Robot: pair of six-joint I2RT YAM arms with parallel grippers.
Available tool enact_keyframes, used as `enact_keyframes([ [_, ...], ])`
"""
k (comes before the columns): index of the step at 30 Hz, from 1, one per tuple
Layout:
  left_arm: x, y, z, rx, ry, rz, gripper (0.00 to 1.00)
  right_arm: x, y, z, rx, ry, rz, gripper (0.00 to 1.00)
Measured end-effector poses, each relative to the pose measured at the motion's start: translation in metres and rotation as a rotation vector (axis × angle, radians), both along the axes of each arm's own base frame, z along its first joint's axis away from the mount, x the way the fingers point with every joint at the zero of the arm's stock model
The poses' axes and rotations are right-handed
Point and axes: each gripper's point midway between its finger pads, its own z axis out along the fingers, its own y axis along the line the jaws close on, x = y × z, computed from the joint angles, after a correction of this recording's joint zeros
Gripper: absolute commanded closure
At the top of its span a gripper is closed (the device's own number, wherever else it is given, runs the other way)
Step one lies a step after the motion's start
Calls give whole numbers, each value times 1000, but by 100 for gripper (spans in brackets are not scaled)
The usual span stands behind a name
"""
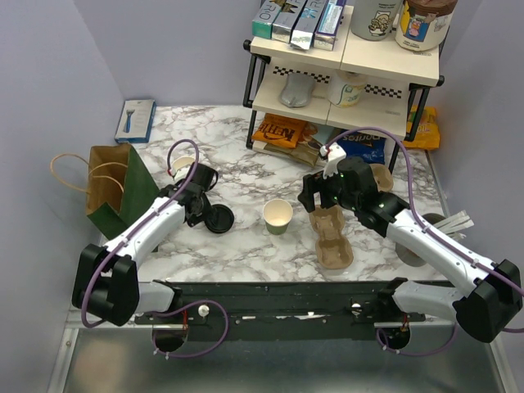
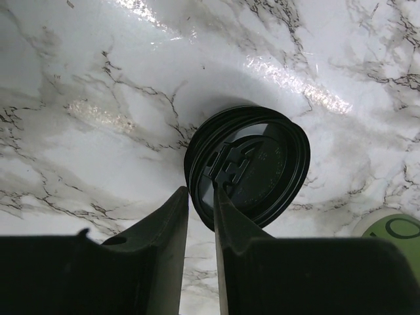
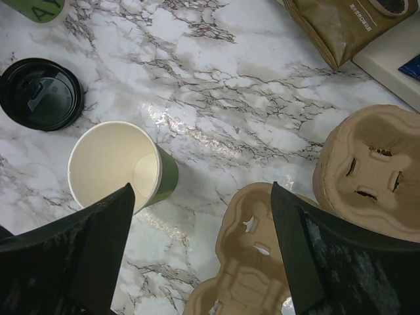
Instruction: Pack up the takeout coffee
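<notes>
Takeout coffee cup (image 1: 278,216): dark green outside, cream inside. It stands upright and uncapped on the marble table (image 1: 246,254), near the centre, between the two arms. Long axis vertical, mouth up.

Lid (image 1: 219,219): black, round, top face up. It sits left of the cup and apart from it.

Left arm: stretched forward and inward from its base, wrist low over the table. The left claw (image 1: 205,214) is at the lid's near edge.

Right arm: elbow out to the right, forearm reaching inward. The right claw (image 1: 315,196) hangs above the brown pulp carriers (image 1: 332,237).

Left wrist view only:
- The fingers (image 2: 172,223) are drawn almost together, not yet closed on the lid's rim.
- Whether the lid is lifted off the table cannot be told.
- The moulded sip tab on the lid (image 2: 252,164) shows.

Right wrist view only:
- The right claw (image 3: 202,197) is released, its jaws wide apart and holding nothing.
- The cup (image 3: 118,167) is at its left finger, the inside bare.
- Two carriers lie right of the cup, one (image 3: 246,262) under the claw and another (image 3: 371,170) beyond it.
- The lid (image 3: 41,94) is at upper left.

Top view only:
- A green paper bag (image 1: 115,188) is at the left.
- A shelf rack (image 1: 344,65) is at the back.
</notes>
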Motion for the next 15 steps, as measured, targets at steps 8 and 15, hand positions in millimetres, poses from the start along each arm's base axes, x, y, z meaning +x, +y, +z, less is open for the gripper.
enact_keyframes([
  [8, -2, 1, -9, 16, 33, 0, 77, 0, 0, 0, -1, 1, 0, 8],
  [15, -1, 1, -8, 16, 33, 0, 82, 0, 0, -1, -3, 3, -1, 8],
])
